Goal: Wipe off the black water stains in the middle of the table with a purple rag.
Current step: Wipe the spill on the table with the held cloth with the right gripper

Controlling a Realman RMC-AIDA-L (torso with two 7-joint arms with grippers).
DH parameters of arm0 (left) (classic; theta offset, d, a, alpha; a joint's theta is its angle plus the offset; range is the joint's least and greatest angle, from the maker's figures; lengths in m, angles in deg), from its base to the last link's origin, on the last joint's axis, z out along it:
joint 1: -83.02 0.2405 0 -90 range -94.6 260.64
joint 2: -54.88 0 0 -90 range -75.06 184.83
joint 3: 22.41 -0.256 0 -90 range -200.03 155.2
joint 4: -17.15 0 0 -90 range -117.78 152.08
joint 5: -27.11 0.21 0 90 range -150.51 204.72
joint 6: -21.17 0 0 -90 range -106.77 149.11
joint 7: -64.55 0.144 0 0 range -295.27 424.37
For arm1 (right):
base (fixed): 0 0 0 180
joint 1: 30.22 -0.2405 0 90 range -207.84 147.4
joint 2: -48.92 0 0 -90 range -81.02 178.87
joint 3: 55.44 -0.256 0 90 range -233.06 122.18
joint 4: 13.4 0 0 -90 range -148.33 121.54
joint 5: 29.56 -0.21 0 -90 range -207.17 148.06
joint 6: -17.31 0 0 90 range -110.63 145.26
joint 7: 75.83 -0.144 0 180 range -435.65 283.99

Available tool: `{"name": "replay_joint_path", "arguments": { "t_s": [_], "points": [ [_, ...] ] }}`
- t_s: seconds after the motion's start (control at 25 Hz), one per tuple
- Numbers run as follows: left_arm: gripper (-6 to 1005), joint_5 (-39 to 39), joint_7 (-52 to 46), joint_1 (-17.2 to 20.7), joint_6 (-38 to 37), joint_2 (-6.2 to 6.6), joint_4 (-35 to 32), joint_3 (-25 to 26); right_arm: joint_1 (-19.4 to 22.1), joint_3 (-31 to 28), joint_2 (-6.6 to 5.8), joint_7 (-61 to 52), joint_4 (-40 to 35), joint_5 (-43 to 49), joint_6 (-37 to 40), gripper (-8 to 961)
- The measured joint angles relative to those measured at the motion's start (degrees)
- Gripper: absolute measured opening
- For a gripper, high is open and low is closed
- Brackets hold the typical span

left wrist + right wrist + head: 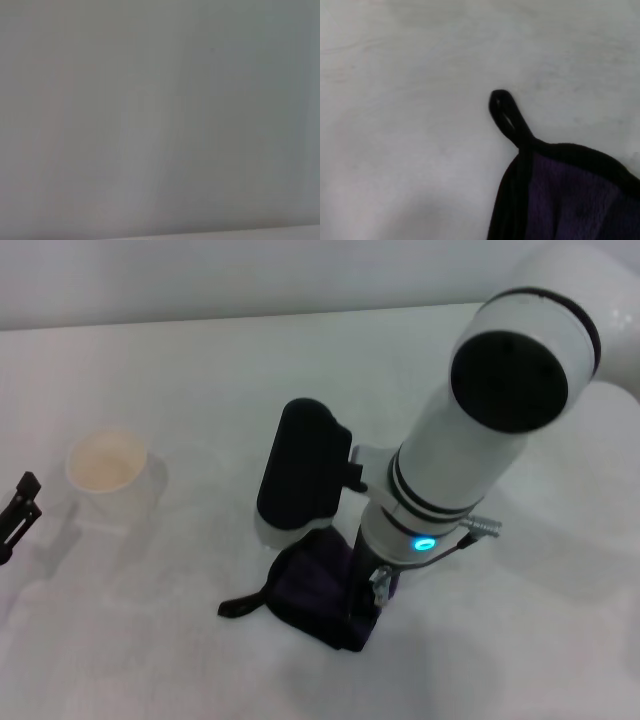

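Note:
The purple rag (315,585) lies bunched on the white table (200,370) near the middle, its black loop strap (240,607) trailing to the left. My right gripper (362,602) comes down from the right and is shut on the rag's right part, pressing it onto the tabletop. The right wrist view shows the rag (570,200) and its loop strap (507,117) on bare table (395,125). The black water stain shows in no view; it is hidden or out of sight. My left gripper (20,508) is moving slowly at the far left edge.
A white paper cup (108,472) stands upright on the left of the table, close to the left gripper. The left wrist view shows only a plain pale surface (160,120).

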Motion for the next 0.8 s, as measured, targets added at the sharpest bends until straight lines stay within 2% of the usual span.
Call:
{"name": "replay_joint_path", "arguments": {
  "t_s": [0.32,0.56,0.8],
  "points": [
    [875,-0.08,0.87,-1.28,-2.10,-0.11,1.47,-0.02,1.08,-0.92,0.02,-0.19,1.89,4.77,1.18,82],
    [876,-0.08,0.90,-1.88,-2.38,-0.19,2.39,0.04,-0.86,-6.09,0.03,-0.26,-2.02,13.86,2.51,81],
    [875,-0.08,0.92,-2.05,-2.41,-0.28,3.18,0.13,-2.41,-8.26,-0.11,0.76,-5.88,14.56,4.17,79]
  ]
}}
